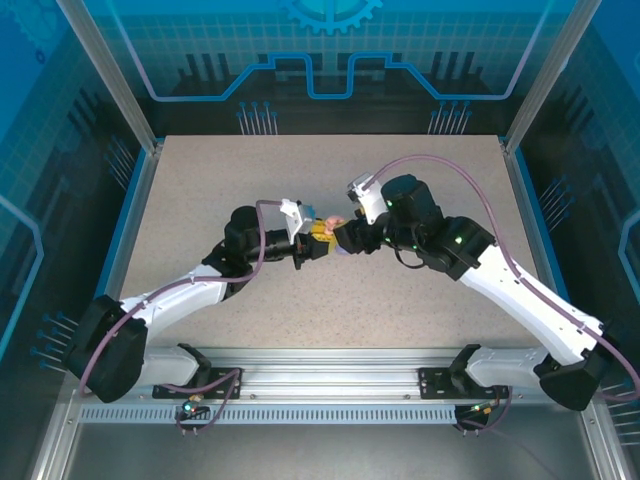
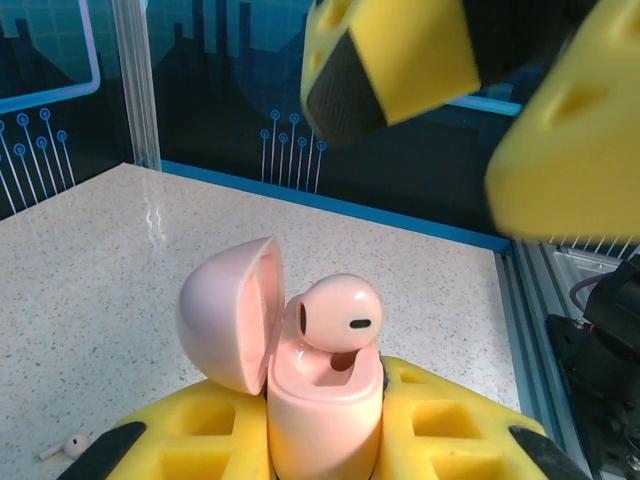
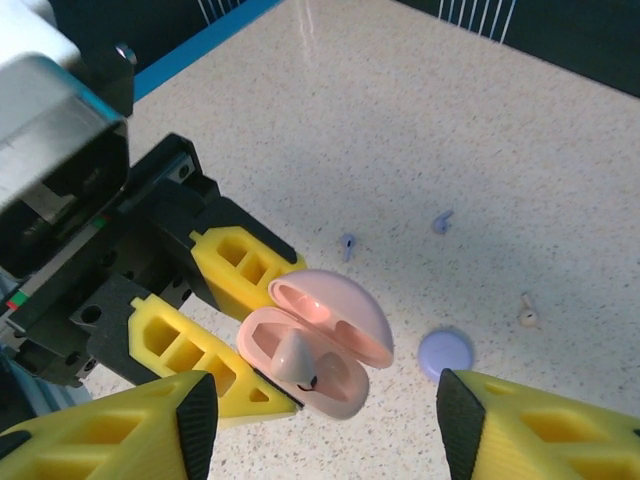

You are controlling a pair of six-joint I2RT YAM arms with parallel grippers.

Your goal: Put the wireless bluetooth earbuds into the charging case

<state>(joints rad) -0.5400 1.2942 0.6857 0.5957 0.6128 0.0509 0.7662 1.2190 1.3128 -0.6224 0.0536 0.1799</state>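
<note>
**Operator:** What is the state of each end effector?

**Technician:** The left end effector (image 1: 320, 243) is closed on the body of the pink case (image 2: 320, 400) and holds it clear of the bench (image 3: 500, 120). The lid (image 2: 225, 310) is swung open and the wells face the other arm. The right end effector (image 3: 325, 420) stands open directly over the case and grips nothing.

**Operator:** Where is the pink bud?

**Technician:** The pink bud (image 2: 340, 315) sits in one well of the case. Its head protrudes above the rim, so it appears not fully seated.

**Operator:** Why is the case held up instead of resting on the bench?

**Technician:** Probably so that it cannot slide or tip during insertion.

**Operator:** What remains?

**Technician:** Two lilac buds (image 3: 347, 243), a second pink bud (image 3: 527, 312) and a closed lilac case (image 3: 445, 352) lie on the bench, apart from one another.
</note>
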